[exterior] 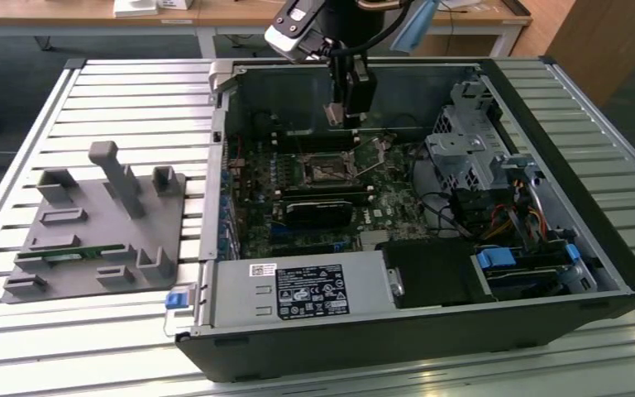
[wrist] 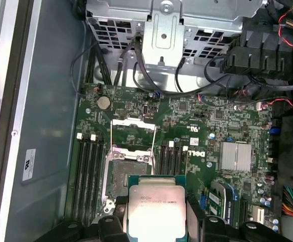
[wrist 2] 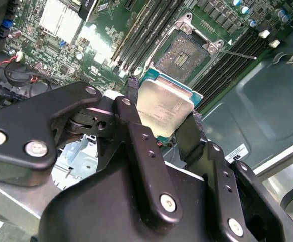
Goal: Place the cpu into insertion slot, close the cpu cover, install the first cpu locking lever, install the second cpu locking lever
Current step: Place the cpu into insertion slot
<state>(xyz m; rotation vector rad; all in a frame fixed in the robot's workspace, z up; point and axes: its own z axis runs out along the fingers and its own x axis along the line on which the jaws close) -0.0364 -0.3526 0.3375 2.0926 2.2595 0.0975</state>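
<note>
— Where is the cpu?
— The cpu [wrist 2: 164, 108] is off the board, in the air, with its silvery top facing both wrist views. The gripper [exterior: 350, 116] pinches it by two opposite edges, one black finger [wrist 2: 136, 131] on each side.
— And the slot?
— The slot [wrist: 128, 174] is bare, its dark centre showing. The cpu hangs above it and apart from it, a little to the far side in the exterior view.
— The cover?
— The cover [wrist: 133, 132] is swung open on the slot's right side in the exterior view, so nothing lies over the slot. A thin lever [wrist 2: 237, 53] sticks out free beside it.
— What lies around that?
— Green board [wrist: 207, 116], with long black card slots on both sides of the slot. The board sits in an open black case [exterior: 406, 351] lying on a slatted metal table [exterior: 97, 83]. A grey fixture [exterior: 97, 223] stands on the table at the exterior view's left, well apart from the case.
</note>
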